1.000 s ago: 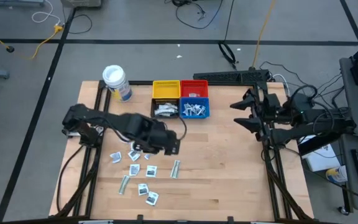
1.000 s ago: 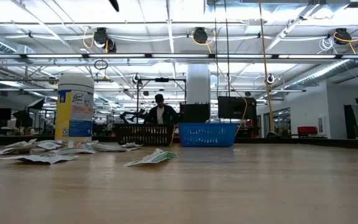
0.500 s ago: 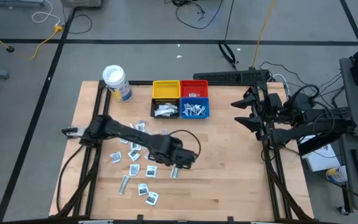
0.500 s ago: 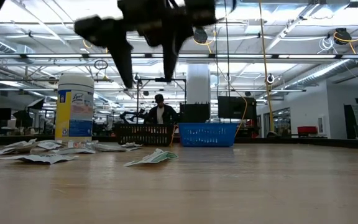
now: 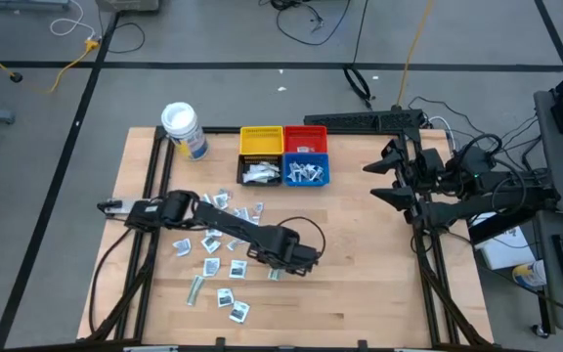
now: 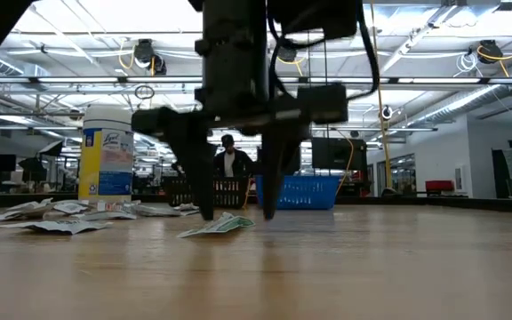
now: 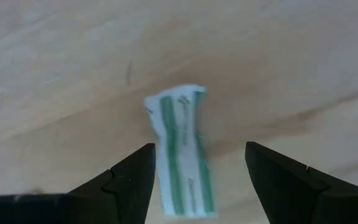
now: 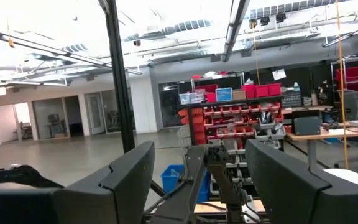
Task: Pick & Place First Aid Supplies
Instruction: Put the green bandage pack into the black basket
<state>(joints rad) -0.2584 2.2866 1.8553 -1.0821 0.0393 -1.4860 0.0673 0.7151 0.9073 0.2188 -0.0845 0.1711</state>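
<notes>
Table (image 5: 360,284): wooden, with four small square bins in a block at 12 o'clock of its middle.
Bins: yellow bin (image 5: 260,142), red bin (image 5: 306,139), black bin (image 5: 259,174), blue bin (image 5: 306,173); white packets lay in the last three, as far as could be seen.
Jar (image 5: 182,128): white-lidded, stood upright at 10 o'clock of the bins, apart from them.
Loose packets (image 5: 210,244): about a dozen, scattered at 7 o'clock of the bins, beside and under the left arm.
Strip packet (image 7: 181,149): long, white with green stripes, lay flat on bare wood at 3 o'clock of the scatter.
Left gripper (image 6: 235,209): lowered over the strip packet, fingers spread, one tip (image 7: 128,175) on each long side, near but not gripping.
In the way: nothing between the tips and the strip packet.
Right gripper (image 5: 376,178): fingers apart, holding nothing, parked at the table's 3 o'clock edge.
Person (image 6: 229,160): far behind the table in the low view.
</notes>
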